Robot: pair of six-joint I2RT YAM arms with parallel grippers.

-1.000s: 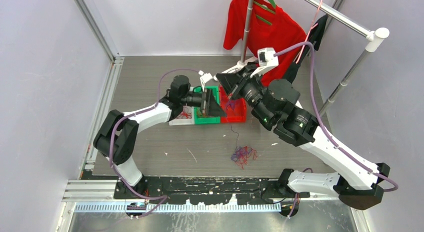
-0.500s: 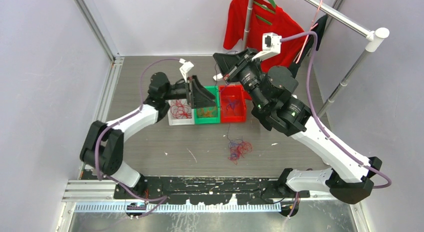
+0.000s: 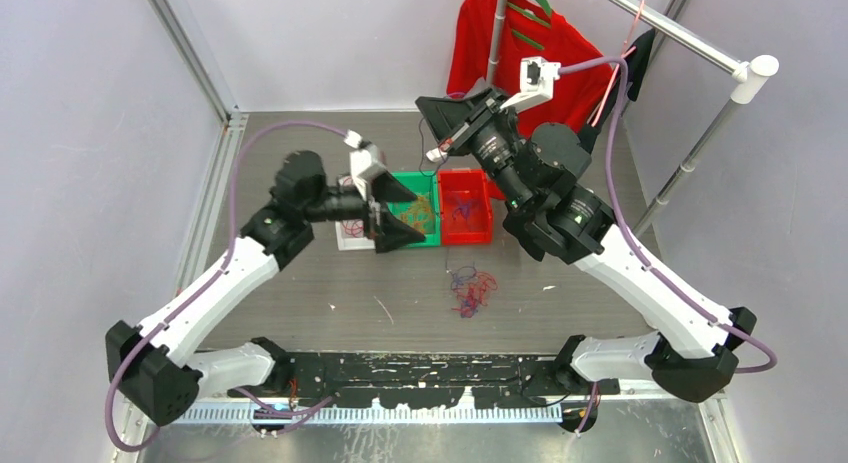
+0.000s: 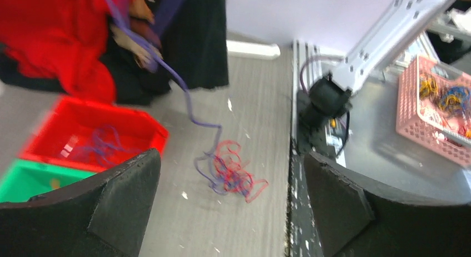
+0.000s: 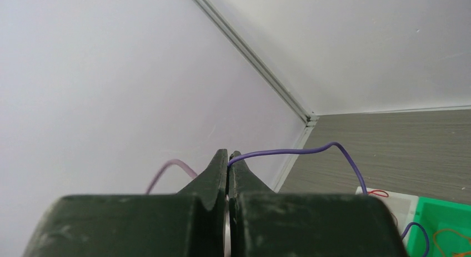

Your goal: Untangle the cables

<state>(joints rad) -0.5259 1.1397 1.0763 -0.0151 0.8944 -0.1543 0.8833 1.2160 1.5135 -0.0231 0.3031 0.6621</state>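
The right gripper [image 5: 228, 156] is being held raised above the far end of the red bin [image 3: 468, 238], its fingers clamped together on one purple cable [image 5: 289, 151]. That cable is being drawn up from the tangle [image 3: 471, 291], which is lying on the table [image 3: 400, 293] just near of the red bin and well below the gripper. The left gripper [image 3: 412, 215] is being held over the green bin [image 3: 432, 183] with fingers spread apart on nothing, the tangle lying ahead of it, apart.

I count one white bin [image 3: 348, 241], one green bin [image 3: 425, 241] and one red bin [image 3: 466, 239], three in all. One tangle of cables [image 3: 471, 291] lies on the desk [image 3: 400, 293], one purple cable [image 4: 189, 101] rising from it. One red shirt [image 3: 560, 53], one pink basket [image 4: 430, 129].
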